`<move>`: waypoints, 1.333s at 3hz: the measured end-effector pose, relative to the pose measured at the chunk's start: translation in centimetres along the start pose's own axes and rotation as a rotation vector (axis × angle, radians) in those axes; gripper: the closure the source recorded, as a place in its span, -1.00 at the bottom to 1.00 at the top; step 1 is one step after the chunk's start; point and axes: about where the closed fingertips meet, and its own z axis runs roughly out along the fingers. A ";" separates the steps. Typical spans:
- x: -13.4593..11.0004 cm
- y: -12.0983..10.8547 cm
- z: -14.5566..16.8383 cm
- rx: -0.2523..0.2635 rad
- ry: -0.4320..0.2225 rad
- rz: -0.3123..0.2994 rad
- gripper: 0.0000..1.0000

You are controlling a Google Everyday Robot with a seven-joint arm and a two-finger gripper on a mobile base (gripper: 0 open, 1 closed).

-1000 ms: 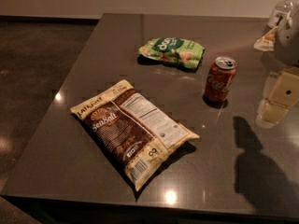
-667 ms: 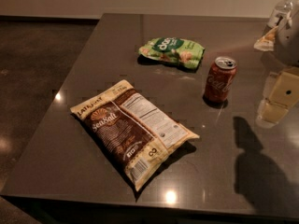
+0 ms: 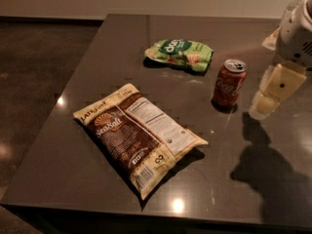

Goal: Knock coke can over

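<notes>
The coke can [image 3: 229, 83] is a small red can with white script and a silver top. It stands upright on the dark table [image 3: 122, 48], right of centre. My gripper [image 3: 265, 104] hangs at the right edge of the view, cream-coloured, just to the right of the can and a short gap away from it. It touches nothing that I can see.
A large brown Sea Salt chip bag [image 3: 138, 135] lies flat at the table's front middle. A green snack bag [image 3: 179, 54] lies behind and left of the can. The table's left and front edges drop to a dark floor. My arm's shadow falls at the front right.
</notes>
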 end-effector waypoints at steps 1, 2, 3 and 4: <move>-1.0 -2.9 2.7 0.030 -0.081 0.122 -1.00; -1.7 -4.5 3.9 0.053 -0.128 0.169 -1.00; -2.5 -5.8 5.3 0.053 -0.175 0.197 -1.00; -2.9 -6.1 7.0 0.036 -0.218 0.220 -1.00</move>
